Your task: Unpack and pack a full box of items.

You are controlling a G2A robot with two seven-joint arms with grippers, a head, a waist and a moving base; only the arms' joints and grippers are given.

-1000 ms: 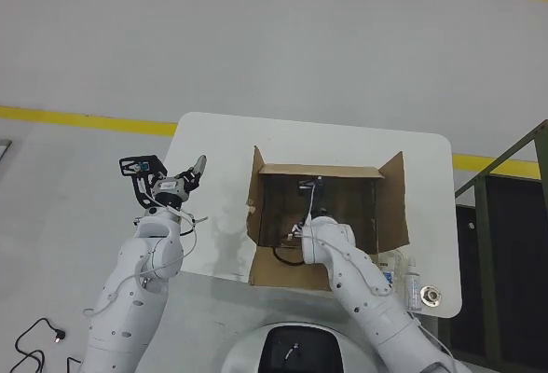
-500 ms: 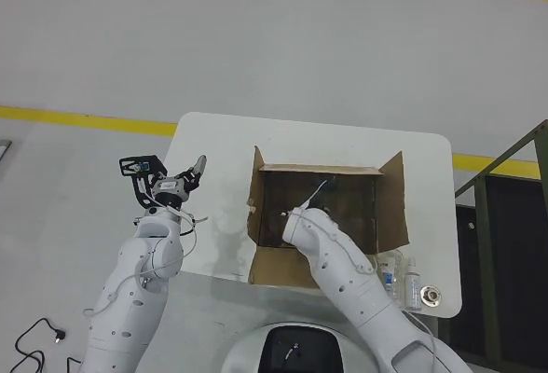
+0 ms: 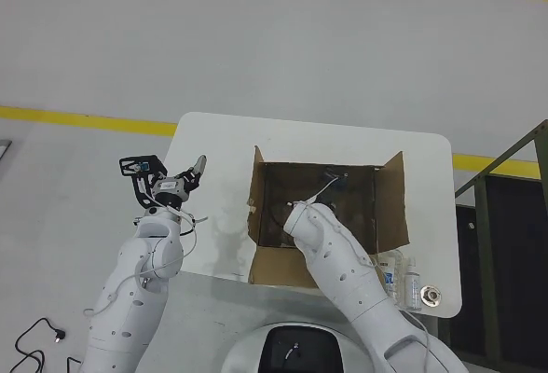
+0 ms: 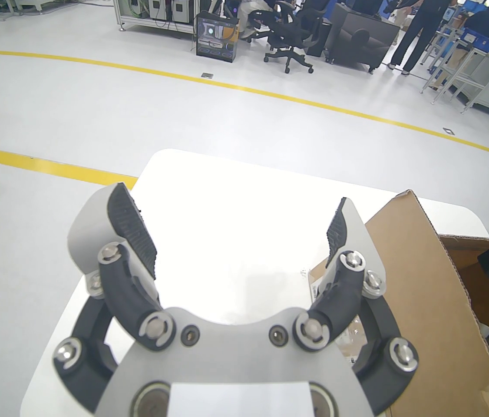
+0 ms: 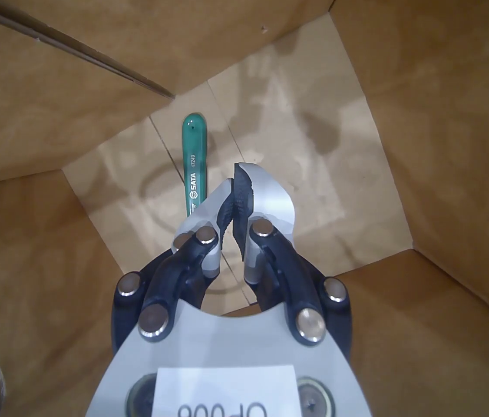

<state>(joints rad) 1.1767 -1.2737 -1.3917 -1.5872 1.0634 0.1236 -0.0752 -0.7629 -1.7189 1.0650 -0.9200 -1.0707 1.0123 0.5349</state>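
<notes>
An open cardboard box (image 3: 393, 200) stands on the white table (image 3: 218, 140), flaps up. My right arm goes down into it, and my right gripper (image 5: 236, 175) is shut with nothing visible between its pads, hanging above the box floor. A green-handled tool (image 5: 193, 149) lies flat on that floor, its other end hidden behind the gripper's fingers. From the top view the right gripper (image 3: 335, 180) sits near the box's far wall. My left gripper (image 4: 231, 206) is open and holds nothing, raised over the table's left part beside the box flap (image 4: 405, 236); in the top view the left gripper (image 3: 167, 170) is left of the box.
Two small bottles (image 3: 412, 280) and a round metal piece (image 3: 431, 296) lie on the table at the box's right near corner. A green metal rack (image 3: 526, 177) stands just right of the table. Bare tabletop stretches between the left gripper and the box.
My right arm has swung inside the box, its gripper moving only a little. The left arm has stayed where it was.
</notes>
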